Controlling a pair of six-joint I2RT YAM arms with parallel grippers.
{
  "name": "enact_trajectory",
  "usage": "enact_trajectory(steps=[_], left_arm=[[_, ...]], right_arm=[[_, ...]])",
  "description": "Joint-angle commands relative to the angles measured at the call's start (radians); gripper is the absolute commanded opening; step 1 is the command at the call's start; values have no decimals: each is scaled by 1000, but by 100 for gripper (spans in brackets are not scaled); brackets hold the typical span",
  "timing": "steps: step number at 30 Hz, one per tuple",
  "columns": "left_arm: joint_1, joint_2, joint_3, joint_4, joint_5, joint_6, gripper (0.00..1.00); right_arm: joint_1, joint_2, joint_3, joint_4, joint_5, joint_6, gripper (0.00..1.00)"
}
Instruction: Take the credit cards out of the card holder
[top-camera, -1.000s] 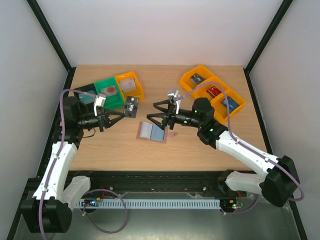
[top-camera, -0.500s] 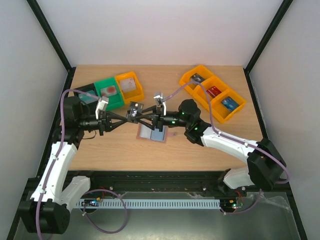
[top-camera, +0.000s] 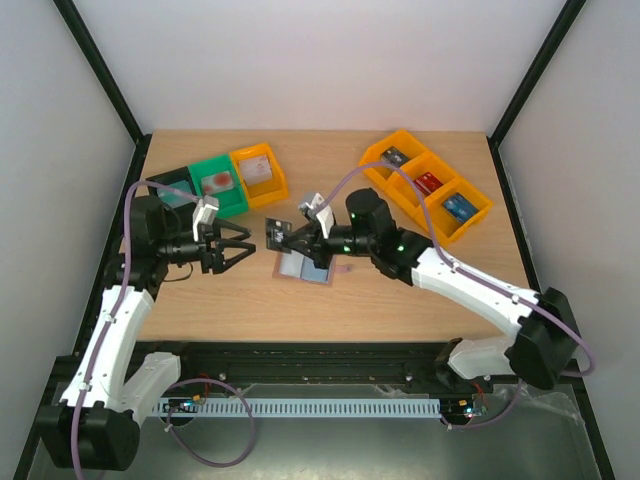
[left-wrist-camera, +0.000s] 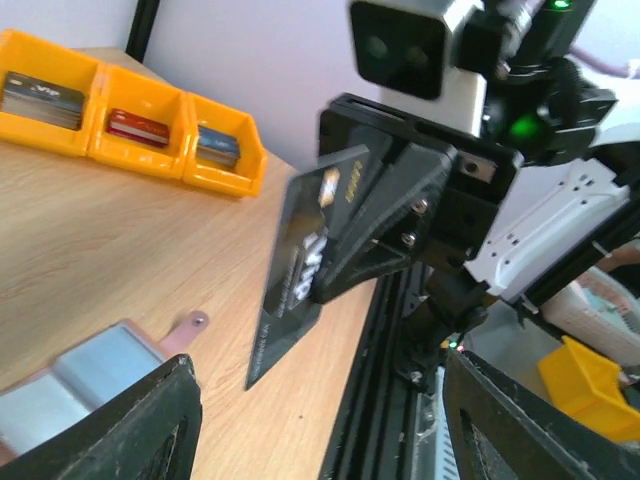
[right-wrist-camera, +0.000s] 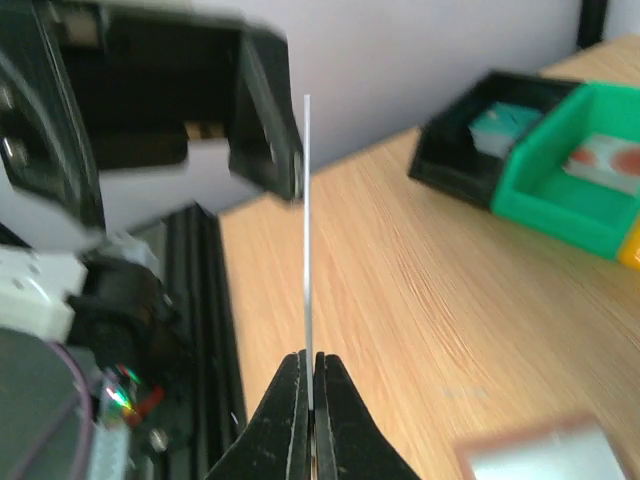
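The table (top-camera: 400, 300) takes up the middle of the top view. The left arm (top-camera: 115, 320) reaches in from the near left and the right arm (top-camera: 470, 285) from the near right, their ends close together near the table's middle. A row of three orange bins (top-camera: 425, 185) sits at the far right. At the far left a black bin (top-camera: 165, 190), a green bin (top-camera: 215, 185) and a lone orange bin (top-camera: 258, 172) stand touching in a line. The black one holds a teal card (right-wrist-camera: 497, 128) and the green one a whitish card (right-wrist-camera: 600, 160) with red on it.

The holder (top-camera: 305, 265) lies open and flat near the table's middle, blue inside up. The left gripper (top-camera: 232, 250) is to its left, jaws apart and empty, pointing right. The right gripper (top-camera: 285, 235) is clamped on a black card (top-camera: 277, 228), which it holds on edge above the table, off the holder and just to its far left. From the right wrist the black card shows edge-on as a thin line rising from the closed fingers (right-wrist-camera: 285, 430). From the left wrist its face bears pale lettering, and it touches neither left finger.
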Motion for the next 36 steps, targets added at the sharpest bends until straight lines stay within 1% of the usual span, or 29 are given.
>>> enact_trajectory(steps=[1,3,5,6,7,9,12,15,17,20,22,23,28,30,34,35,36], left_arm=[[-9,-1,15,-45,-43,108,68],[-30,4,19,-94,-22,183,67],[-74,14,51,-201,-53,332,63],[-105,22,81,-268,-95,422,61],[-134,35,122,-343,-138,553,60],[-199,67,203,-433,-256,651,60],[-277,126,321,-511,-400,708,63],[-364,182,361,-542,-502,731,62],[-410,207,370,-591,-545,777,61],[-428,216,371,-658,-531,858,60],[-431,220,361,-658,-517,865,54],[-433,223,357,-650,-518,855,49],[-440,228,363,-623,-519,826,13],[-440,228,366,-630,-516,827,3],[-441,228,370,-663,-498,833,2],[-440,228,380,-665,-490,820,2],[-440,225,393,-651,-484,787,2]], right_arm=[[54,-107,-25,-384,263,-309,2],[70,-120,-31,-405,301,-331,2],[85,-101,-3,-440,300,-356,2],[94,-82,21,-465,286,-371,2],[104,-62,44,-493,258,-396,2],[112,-23,92,-551,182,-427,2],[134,22,132,-602,165,-437,2],[151,19,129,-587,160,-437,2],[153,4,123,-567,123,-439,2],[152,-9,131,-558,77,-441,2],[153,-13,133,-554,60,-443,2],[152,-14,134,-550,53,-443,2],[152,-26,128,-542,40,-450,2],[153,-46,122,-536,53,-454,2],[150,-103,98,-495,130,-434,1],[151,-119,92,-478,156,-426,4],[151,-136,83,-452,201,-409,19]])
